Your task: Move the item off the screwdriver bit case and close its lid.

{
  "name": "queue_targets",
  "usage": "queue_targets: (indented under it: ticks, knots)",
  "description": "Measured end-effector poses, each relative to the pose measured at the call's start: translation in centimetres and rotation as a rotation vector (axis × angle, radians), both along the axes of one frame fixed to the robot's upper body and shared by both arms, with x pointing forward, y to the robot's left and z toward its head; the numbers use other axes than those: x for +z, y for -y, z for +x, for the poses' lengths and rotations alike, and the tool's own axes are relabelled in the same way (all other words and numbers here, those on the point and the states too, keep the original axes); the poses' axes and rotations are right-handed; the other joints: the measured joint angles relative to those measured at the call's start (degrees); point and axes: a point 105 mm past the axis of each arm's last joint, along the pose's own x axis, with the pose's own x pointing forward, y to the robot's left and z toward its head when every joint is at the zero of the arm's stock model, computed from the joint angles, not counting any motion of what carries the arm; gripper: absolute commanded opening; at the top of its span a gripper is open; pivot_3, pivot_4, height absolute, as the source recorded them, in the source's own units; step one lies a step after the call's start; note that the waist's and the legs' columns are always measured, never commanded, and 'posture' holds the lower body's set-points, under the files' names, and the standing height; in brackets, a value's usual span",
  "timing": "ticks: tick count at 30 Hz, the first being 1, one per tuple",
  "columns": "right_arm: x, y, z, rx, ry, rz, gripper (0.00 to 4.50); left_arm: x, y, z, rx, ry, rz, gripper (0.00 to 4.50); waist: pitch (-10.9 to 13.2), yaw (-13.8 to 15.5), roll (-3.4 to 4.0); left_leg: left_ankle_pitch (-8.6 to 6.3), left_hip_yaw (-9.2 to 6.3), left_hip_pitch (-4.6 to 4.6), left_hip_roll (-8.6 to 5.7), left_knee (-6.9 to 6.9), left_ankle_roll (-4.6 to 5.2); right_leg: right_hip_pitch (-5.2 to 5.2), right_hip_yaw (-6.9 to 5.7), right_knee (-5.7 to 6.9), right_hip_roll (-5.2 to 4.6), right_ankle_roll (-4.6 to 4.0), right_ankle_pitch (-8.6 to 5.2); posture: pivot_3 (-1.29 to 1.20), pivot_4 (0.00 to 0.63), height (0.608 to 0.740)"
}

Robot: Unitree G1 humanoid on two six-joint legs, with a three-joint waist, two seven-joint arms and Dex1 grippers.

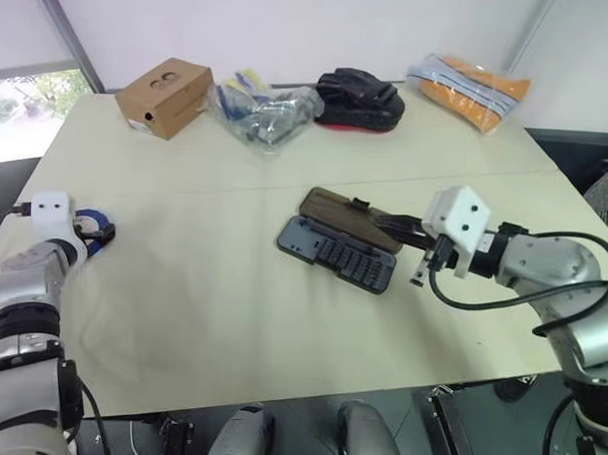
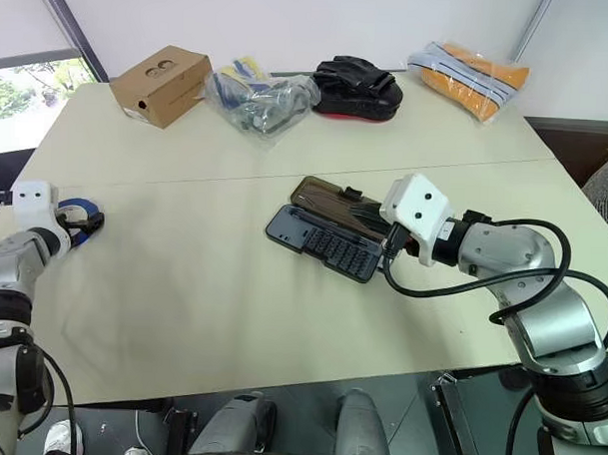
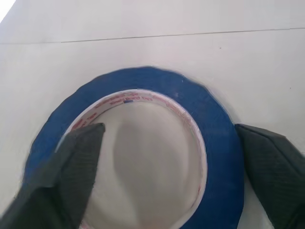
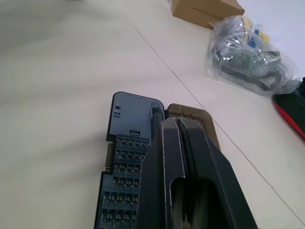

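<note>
Rows of bits fill the open screwdriver bit case [image 1: 335, 252], lid [image 1: 343, 211] flat behind.

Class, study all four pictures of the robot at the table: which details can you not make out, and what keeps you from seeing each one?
- Right hand, shut: much of the lid is unclear; the fingers cover it in the right wrist view.
- Screwdriver bit case: its near end is cut off in the right wrist view; bit shapes too small.
- Blue tape roll: red core lettering too blurred to read; the left hand's open fingers cover part.
- Clear bag: contents indistinct.
</note>
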Motion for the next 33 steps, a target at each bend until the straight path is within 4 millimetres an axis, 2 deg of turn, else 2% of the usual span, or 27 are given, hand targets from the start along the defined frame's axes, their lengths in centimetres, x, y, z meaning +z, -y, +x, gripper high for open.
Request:
queue_targets:
  ticks: [2,3,6,9,12,17,18,19,22,27,30,33]
  knots:
    - [-0.1,0.1,0.0,-0.006,0.000,0.000,0.00,0.2,0.9,0.5,-0.033,0.017,-0.014,4.43,0.0,0.0,-0.01,0.00,0.00,-0.02,0.00,0.01,0.00,0.00,0.00,0.00,0.00,0.00,0.00,0.00,0.150,0.740]
    - [0.0,0.1,0.2,-0.017,0.006,0.003,0.00,0.5,2.0,1.0,-0.070,0.040,-0.039,4.43,0.0,0.1,-0.04,0.00,-0.02,-0.05,0.00,0.04,0.00,0.00,0.00,0.00,0.00,0.00,0.00,0.00,0.150,0.740]
    - [-0.1,0.6,1.0,-0.071,0.014,0.035,0.00,2.2,6.9,2.7,-0.273,0.107,-0.112,4.43,0.0,0.1,-0.19,0.01,-0.04,-0.09,0.00,0.08,-0.02,0.00,-0.03,0.00,-0.01,0.01,0.00,0.00,0.150,0.740]
    - [-0.3,1.5,2.2,-0.153,-0.002,0.065,0.00,4.3,11.9,3.2,-0.496,0.147,-0.152,4.43,0.0,-0.3,-0.19,0.01,-0.03,-0.06,0.01,0.04,-0.02,-0.01,-0.02,0.00,-0.03,0.01,0.00,0.00,0.150,0.740]
    - [-0.9,2.7,3.3,-0.237,-0.039,0.084,0.89,5.2,16.2,3.1,-0.668,0.162,-0.207,4.50,0.0,-0.6,-0.18,0.01,0.00,-0.05,0.02,-0.02,-0.02,-0.07,-0.01,0.02,-0.02,0.00,0.00,0.00,0.150,0.740]
    - [-1.6,3.2,5.6,-0.322,-0.088,0.147,3.48,5.3,22.7,1.5,-0.989,0.132,-0.242,4.50,0.0,-0.5,-0.17,0.02,0.06,-0.05,0.01,-0.01,-0.04,-0.07,0.01,0.00,-0.02,0.00,0.00,0.00,0.150,0.740]
    - [-1.6,3.3,6.0,-0.340,-0.094,0.159,3.98,5.1,23.5,1.2,-1.030,0.121,-0.251,4.50,0.0,-0.5,-0.17,0.02,0.05,-0.05,0.01,-0.01,-0.03,-0.07,0.01,0.00,-0.02,0.00,0.00,0.00,0.150,0.740]
    - [-1.7,3.3,6.5,-0.364,-0.104,0.183,4.47,4.9,24.0,1.0,-1.057,0.110,-0.261,4.50,0.0,-0.5,-0.17,0.02,0.05,-0.05,0.01,-0.01,-0.03,-0.07,0.01,0.00,-0.02,0.00,0.00,0.00,0.150,0.740]
    - [-2.3,3.8,8.0,-0.464,-0.137,0.221,4.47,4.7,24.8,0.7,-1.100,0.090,-0.270,4.50,0.0,-0.5,-0.17,0.02,0.04,-0.06,0.01,-0.01,-0.04,-0.09,0.01,0.00,-0.01,0.00,0.00,0.00,0.150,0.740]
    - [-3.5,4.9,10.7,-0.734,-0.210,0.234,4.47,4.9,25.5,0.7,-1.124,0.107,-0.267,4.50,0.0,-0.6,-0.16,0.04,0.02,-0.07,0.01,-0.03,-0.06,-0.13,0.02,0.01,-0.01,0.00,0.01,0.00,0.150,0.740]
    - [-4.3,5.6,11.0,-0.863,-0.258,0.168,4.47,4.9,25.5,0.7,-1.124,0.107,-0.264,4.50,0.0,-0.5,-0.16,0.04,0.00,-0.11,-0.01,-0.04,-0.06,-0.14,0.02,0.00,-0.02,0.00,0.01,0.00,0.150,0.740]
    - [-5.2,5.5,10.9,-0.946,-0.337,0.139,4.47,4.9,25.5,0.8,-1.124,0.108,-0.258,4.50,0.0,-0.6,-0.16,0.04,0.01,-0.10,-0.01,-0.04,-0.06,-0.15,0.02,0.01,-0.02,0.00,0.01,0.00,0.150,0.740]
